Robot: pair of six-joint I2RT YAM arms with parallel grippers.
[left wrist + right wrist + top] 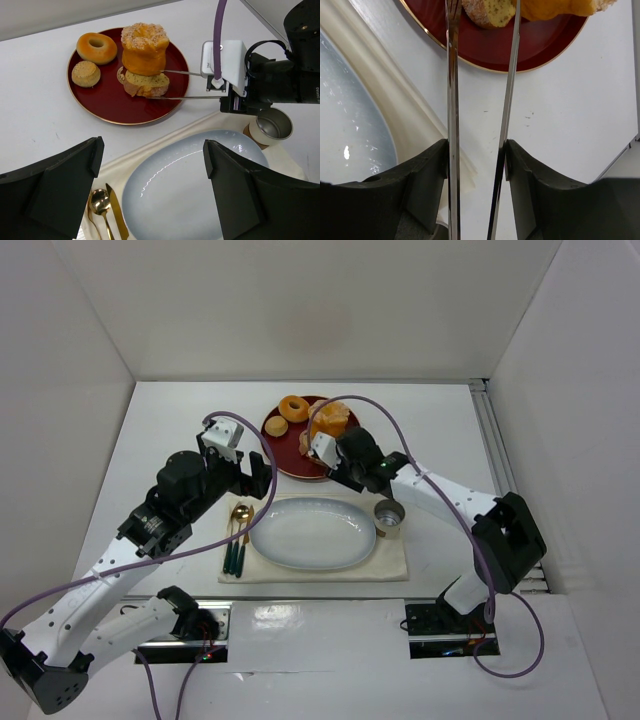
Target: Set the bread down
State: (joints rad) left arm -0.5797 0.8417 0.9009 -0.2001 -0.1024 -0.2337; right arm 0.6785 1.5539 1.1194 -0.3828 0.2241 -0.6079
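Observation:
The bread (pixel 147 82) is a tan slice with a brown crust. It lies on the red plate (pixel 110 107) against the foot of the tall orange pastry (pixel 144 47), and also shows in the right wrist view (pixel 490 11). My right gripper (pixel 476 150) is shut on metal tongs (pixel 452 100). The tongs' two arms (pixel 185 97) reach over the red plate with one tip on each side of the bread. My left gripper (pixel 152 150) is open and empty, hovering over the pale blue oval plate (pixel 175 200).
A ring donut (pixel 96 47) and a small round bun (pixel 85 73) share the red plate. The oval plate (pixel 315 535) sits on a cream cloth (pixel 395 565) with a gold spoon (pixel 102 202) and knife (pixel 117 215) to its left and a metal cup (pixel 270 125) to its right.

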